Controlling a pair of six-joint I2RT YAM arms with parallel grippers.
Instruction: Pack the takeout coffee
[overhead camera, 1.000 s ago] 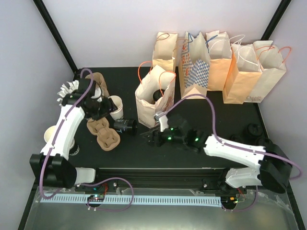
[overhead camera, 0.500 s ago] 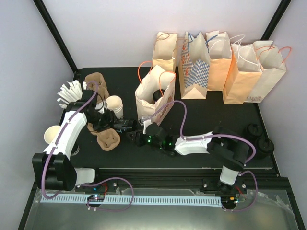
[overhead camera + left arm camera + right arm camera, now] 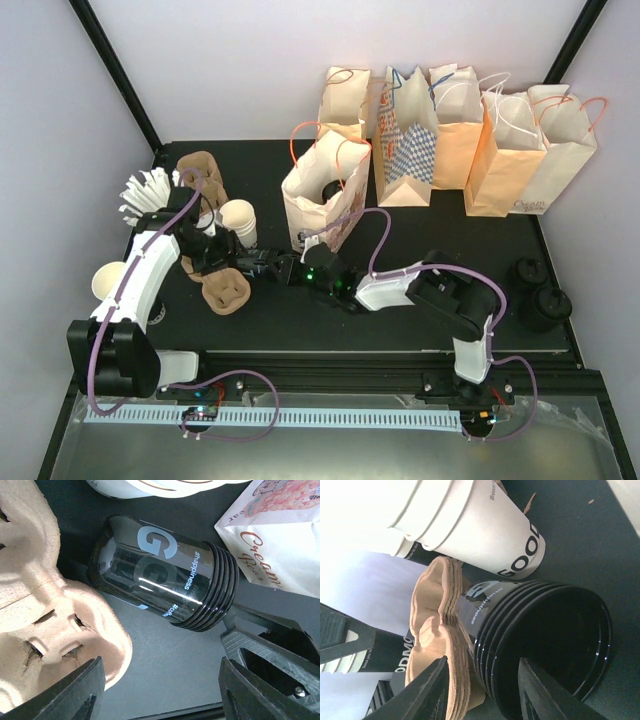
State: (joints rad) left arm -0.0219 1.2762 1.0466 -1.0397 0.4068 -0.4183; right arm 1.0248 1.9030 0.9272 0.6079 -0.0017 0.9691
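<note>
Black cup (image 3: 545,630) on side, partly behind pulp carrier (image 3: 435,630), facing right gripper (image 3: 482,659).

Bright even light overhead; right wrist view blown white upper-left (foreground soft)

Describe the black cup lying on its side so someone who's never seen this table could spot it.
Start at the open paper bag standing in front of the row of bags. Toward the near left of it, beside the brown pulp carrier, lie nested black cups. Unlike the white cups next to them, they are glossy black and on their side, with a grey G.
</note>
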